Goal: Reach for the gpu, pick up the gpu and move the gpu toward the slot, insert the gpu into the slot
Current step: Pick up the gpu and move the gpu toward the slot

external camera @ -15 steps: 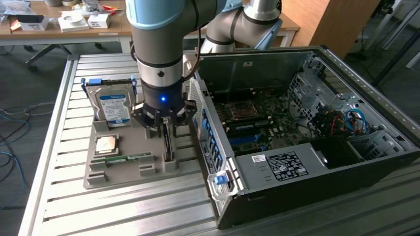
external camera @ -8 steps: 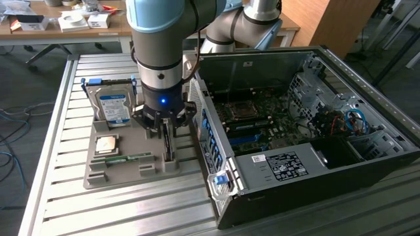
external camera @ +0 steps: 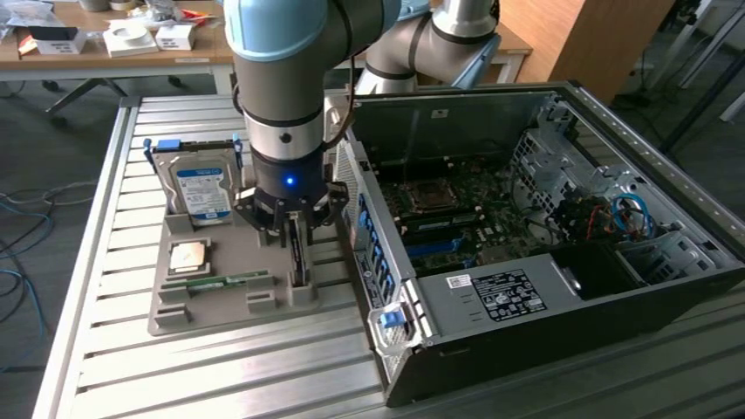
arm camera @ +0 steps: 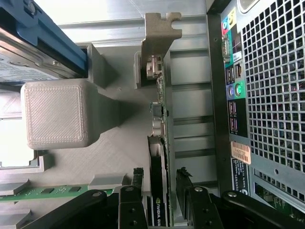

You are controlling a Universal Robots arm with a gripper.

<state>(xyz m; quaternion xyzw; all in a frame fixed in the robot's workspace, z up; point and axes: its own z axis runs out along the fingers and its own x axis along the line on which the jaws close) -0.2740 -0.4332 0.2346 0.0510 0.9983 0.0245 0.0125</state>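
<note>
— So, where is the gpu [external camera: 300, 262] found, and how is it set?

— It is seen standing on its thin edge in a groove of the grey printed tray [external camera: 222, 305], just beside the rear panel [external camera: 375, 244] of the open computer case [external camera: 501, 349]. Its long axis is laid parallel to that panel. The silver end bracket [arm camera: 160, 33] is turned toward the end of the tray where the blue-labelled hard drive [external camera: 201, 188] is propped upright. The other end is pointed toward the side where the green memory stick [external camera: 222, 282] is laid.

— And the gripper [external camera: 293, 236]?

— It is positioned over the card with its jaws partly open. In the wrist view a black finger [arm camera: 137, 191] is seen on each side of the card's top edge, with a gap left on both sides. Nothing is grasped.

— What else is carried by the tray?

— A square processor chip [external camera: 190, 256] is laid flat between the drive and the memory stick.

— What is noted of the surface?

— The tray and the case are set on a table [external camera: 140, 367] of ribbed aluminium slats. The green motherboard [external camera: 466, 209] is exposed inside the case.

— And the room?

— A wooden desk [external camera: 93, 59] with small white boxes [external camera: 128, 39] is seen behind. Loose cables [external camera: 17, 209] are strewn on the grey floor at the exterior view's left.
</note>
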